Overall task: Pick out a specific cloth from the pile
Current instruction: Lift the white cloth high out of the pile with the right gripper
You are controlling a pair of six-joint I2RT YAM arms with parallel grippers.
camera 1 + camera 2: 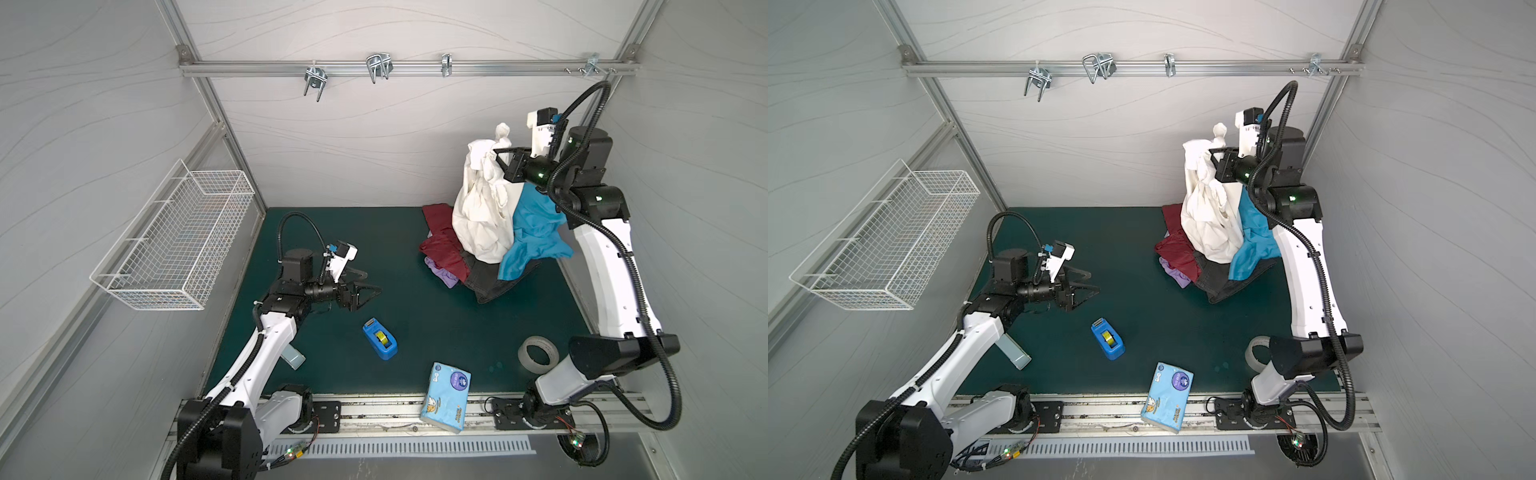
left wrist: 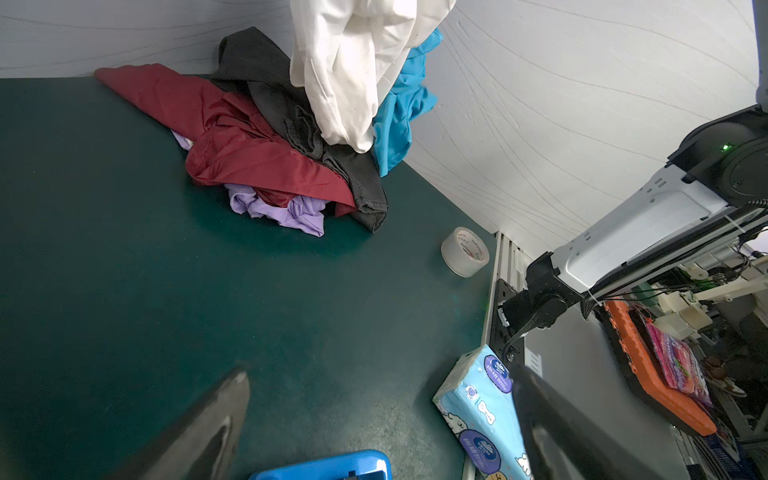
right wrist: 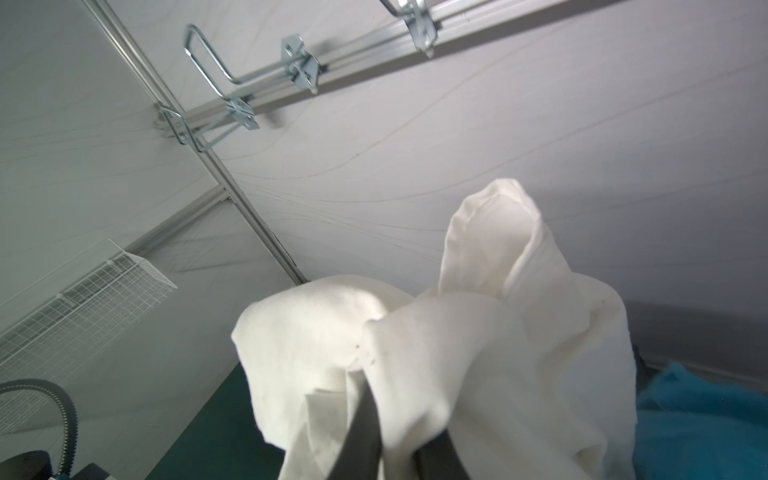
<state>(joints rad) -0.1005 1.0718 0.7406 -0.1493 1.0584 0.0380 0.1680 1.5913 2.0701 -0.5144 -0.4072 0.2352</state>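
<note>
My right gripper [image 1: 498, 156] [image 1: 1212, 156] [image 3: 399, 411] is raised high at the back right and is shut on the cloth [image 1: 482, 216] [image 1: 1208, 224] [image 3: 457, 353]. The off-white cloth [image 2: 349, 75] hangs from it in long wrinkled folds, and its lower end touches the pile [image 1: 449, 253] [image 1: 1179, 257] [image 2: 257, 158]. A turquoise garment [image 1: 532, 232] rises beside the cloth, up to just under the right wrist. Maroon, black and lilac pieces lie in a crumpled heap on the green mat. My left gripper [image 1: 372, 291] [image 1: 1090, 289] [image 2: 380, 374] stands open and empty, low over the mat at the left.
A blue tape dispenser [image 1: 380, 338] lies near the left gripper. A tissue pack [image 1: 446, 397] sits at the front edge and a tape roll [image 1: 539, 351] by the right arm. A wire basket [image 1: 174, 241] hangs on the left wall. Metal hooks [image 1: 378, 68] line the back rail.
</note>
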